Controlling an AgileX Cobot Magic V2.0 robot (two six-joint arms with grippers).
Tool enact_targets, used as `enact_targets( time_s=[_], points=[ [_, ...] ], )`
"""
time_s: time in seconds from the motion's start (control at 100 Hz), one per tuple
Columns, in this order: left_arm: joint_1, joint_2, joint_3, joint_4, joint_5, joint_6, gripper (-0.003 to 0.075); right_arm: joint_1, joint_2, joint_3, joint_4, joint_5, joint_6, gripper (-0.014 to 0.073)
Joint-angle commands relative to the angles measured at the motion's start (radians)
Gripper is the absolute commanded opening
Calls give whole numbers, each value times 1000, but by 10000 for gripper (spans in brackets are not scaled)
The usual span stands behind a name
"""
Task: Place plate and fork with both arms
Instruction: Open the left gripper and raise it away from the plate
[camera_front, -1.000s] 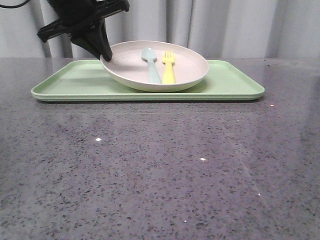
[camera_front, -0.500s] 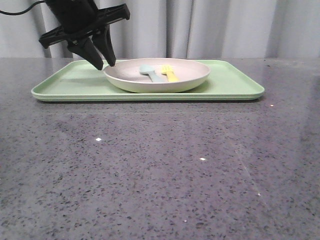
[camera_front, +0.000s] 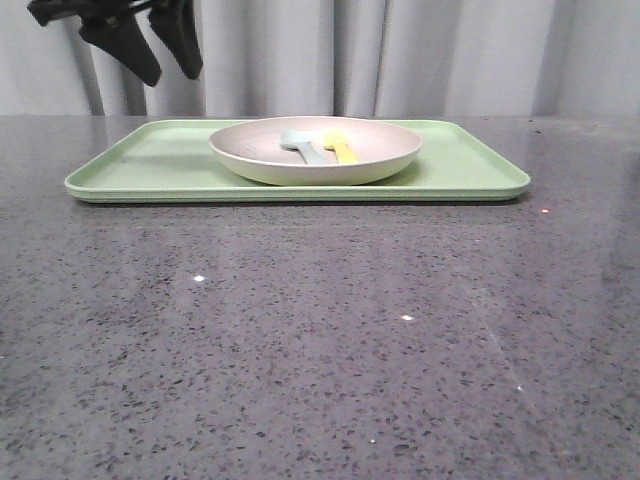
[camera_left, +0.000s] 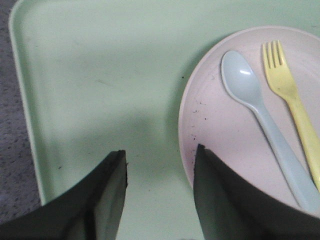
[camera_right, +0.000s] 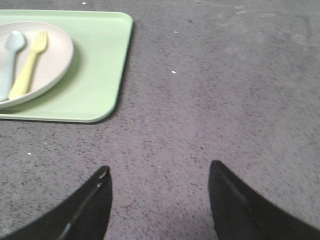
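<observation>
Left claw (camera_front: 150, 50) risen off plate (camera_front: 316, 150), fingers spread, empty

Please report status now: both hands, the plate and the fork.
Left hand open, above tray, empty. Right hand open over bare table. Plate on tray; fork and spoon inside.

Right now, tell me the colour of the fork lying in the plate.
Pale yellow. The fork shows best in the left wrist view, beside the blue-green spoon.
</observation>
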Motion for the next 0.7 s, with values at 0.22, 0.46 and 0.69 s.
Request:
enact_targets(
  time_s=[0.22,0.46,0.69],
  points=[
    [3,-311,245,68,-125,-13,315,120,264,-274,12,33,-6,437],
    [3,-498,446,85,-180,-13,315,223,486,-500,16,114,-6,437],
    [3,-656,608,108,-208,-13,315,256,698,-716,35,201,-6,437]
  ],
)
